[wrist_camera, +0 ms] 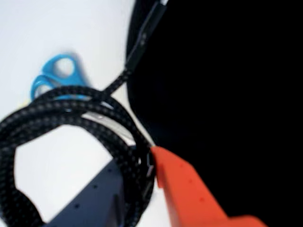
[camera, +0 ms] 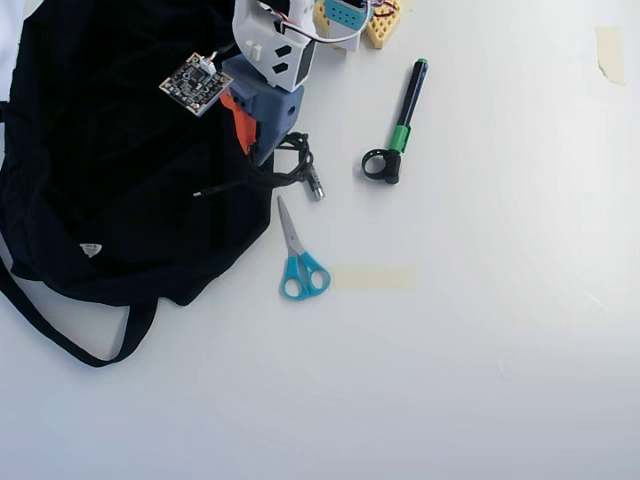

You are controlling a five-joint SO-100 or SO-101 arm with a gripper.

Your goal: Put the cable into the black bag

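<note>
The black bag (camera: 110, 190) sprawls over the overhead view's left side; bare table (camera: 500, 330) opens rightward. At the bag's right edge the gripper (camera: 252, 150) pinches the coiled cable (camera: 295, 165) between its orange and blue fingers, plug end toward the scissors (camera: 298, 262); the pen (camera: 400, 125) lies beyond.

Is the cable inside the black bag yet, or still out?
Still out. In the overhead view the cable sits at the black bag's right edge, mostly over the white table, gripped by the hand.
</note>
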